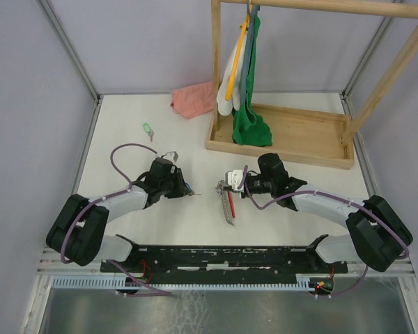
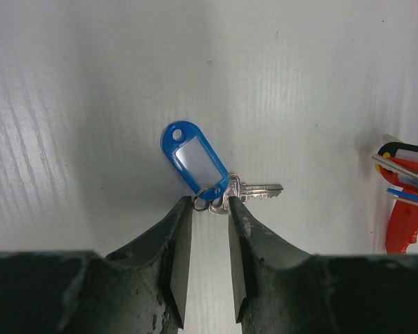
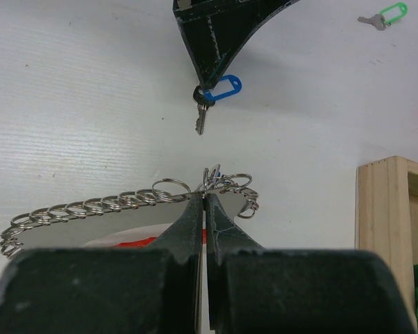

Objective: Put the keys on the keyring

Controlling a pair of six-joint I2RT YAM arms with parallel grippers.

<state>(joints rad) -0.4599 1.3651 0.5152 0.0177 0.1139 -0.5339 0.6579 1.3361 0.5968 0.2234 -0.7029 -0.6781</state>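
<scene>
I see the white table filling my overhead view. A wooden rack stands at its far right with garments hanging from the bar, and a pink cloth is bunched just left of the rack.

Both arms reach toward the middle of the table, their tips near each other but apart. My right gripper has its jaws pressed fully together, pinching the keyring at one end. The string of small silver rings curves away to the side over the table, with the red strap showing beneath it.

My left gripper has its jaws part-way in, one fingertip on each side of the small ring and head of the blue key. They look to touch it, but I cannot tell whether it is truly clamped.

The green key lies alone on the table's far left, well apart from both arms.
</scene>
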